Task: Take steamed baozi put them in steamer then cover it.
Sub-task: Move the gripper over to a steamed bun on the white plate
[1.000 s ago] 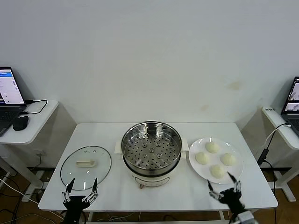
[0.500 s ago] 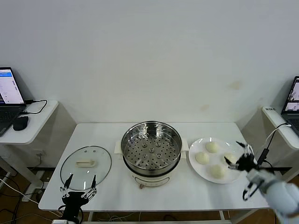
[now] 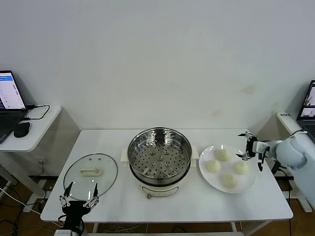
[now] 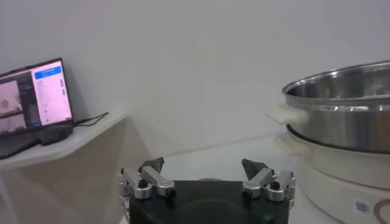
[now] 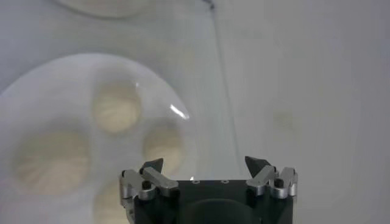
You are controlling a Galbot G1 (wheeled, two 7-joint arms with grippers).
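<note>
A white table [image 3: 162,204] stands against a plain pale wall. The steamer [image 3: 159,161] sits at its centre with nothing on its perforated tray, the glass lid [image 3: 90,175] at its 8 o'clock and the plate [image 3: 250,183] at 3 o'clock carrying 4 steamed baozi [image 3: 213,166].

The right gripper [image 3: 249,145] hovers at the plate's 1 o'clock rim, fingers spread wide and holding nothing. The left gripper [image 3: 77,201] waits open at the table's near edge.

Risks as I judge them: descending off-centre could nudge a bun against its neighbour or off the plate, and squeezing hard could dent the soft dough.
</note>
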